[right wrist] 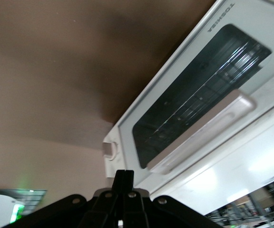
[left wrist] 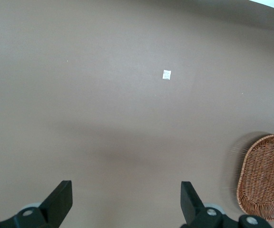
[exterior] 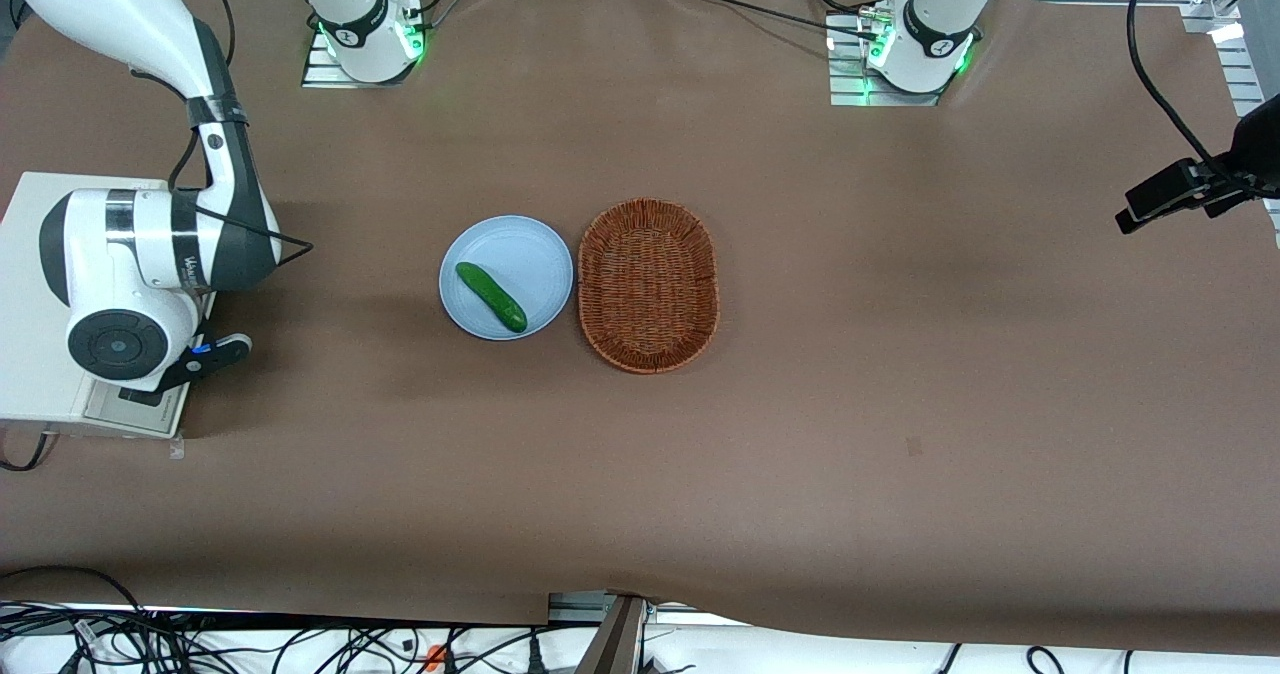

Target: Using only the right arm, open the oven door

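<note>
The cream-white toaster oven (exterior: 28, 254) stands at the working arm's end of the table, with the right arm's (exterior: 150, 254) white wrist over it. The oven door (right wrist: 199, 90) has a dark glass window and a silver bar handle (right wrist: 203, 130), and it lies flat against the oven body. My gripper (right wrist: 125, 173) is shut with nothing between its fingers. It hangs in front of the oven near one end of the door, apart from the handle. In the front view the black gripper (exterior: 215, 352) with blue marks juts out just past the oven's edge over the brown cloth.
A light blue plate (exterior: 470, 304) holding a green cucumber (exterior: 491, 296) sits mid-table, beside an oval wicker basket (exterior: 648, 284). The parked arm's black gripper hangs at that arm's end of the table. Both arm bases (exterior: 365, 29) stand farthest from the front camera.
</note>
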